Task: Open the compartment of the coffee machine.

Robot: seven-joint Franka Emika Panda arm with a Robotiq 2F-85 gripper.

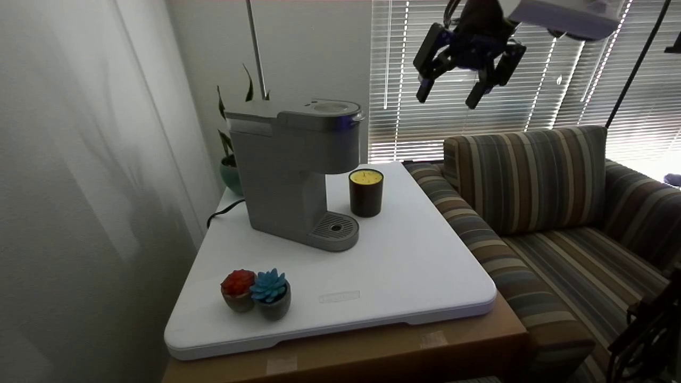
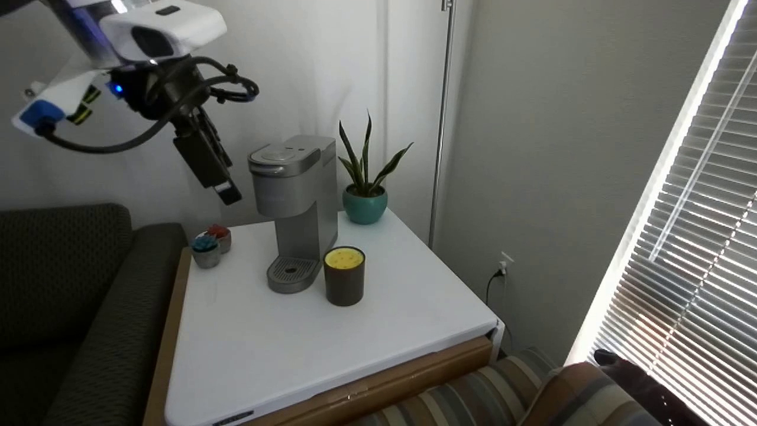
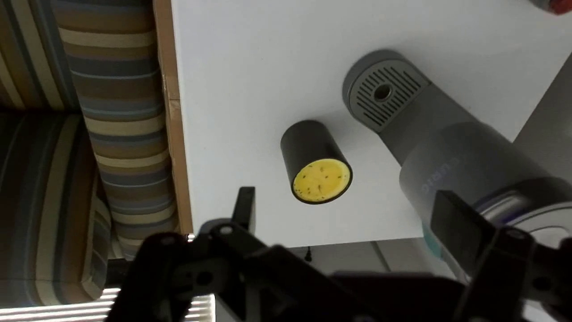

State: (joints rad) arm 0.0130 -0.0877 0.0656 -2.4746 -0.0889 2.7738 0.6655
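Note:
The grey coffee machine [image 1: 282, 181] stands upright on the white table in both exterior views [image 2: 298, 236]. Its compartment lid [image 1: 322, 114] is down on top, with a metal handle at the front edge, also seen in an exterior view [image 2: 281, 160]. The chamber beneath is hidden. In the wrist view the machine [image 3: 447, 152] is at the right, and a finger covers part of its head. My gripper [image 1: 447, 100] is open and empty, above the table level and apart from the lid, on the machine's front side. Its two fingers are wide apart in the wrist view [image 3: 346, 197].
A dark cup with a yellow top [image 1: 366, 199] stands beside the drip base. Two small succulents, red [image 1: 238, 287] and blue [image 1: 271, 298], sit near a table [image 1: 415, 266] edge. A potted plant [image 2: 365, 204] is behind the machine. A striped sofa [image 1: 532, 181] adjoins the table.

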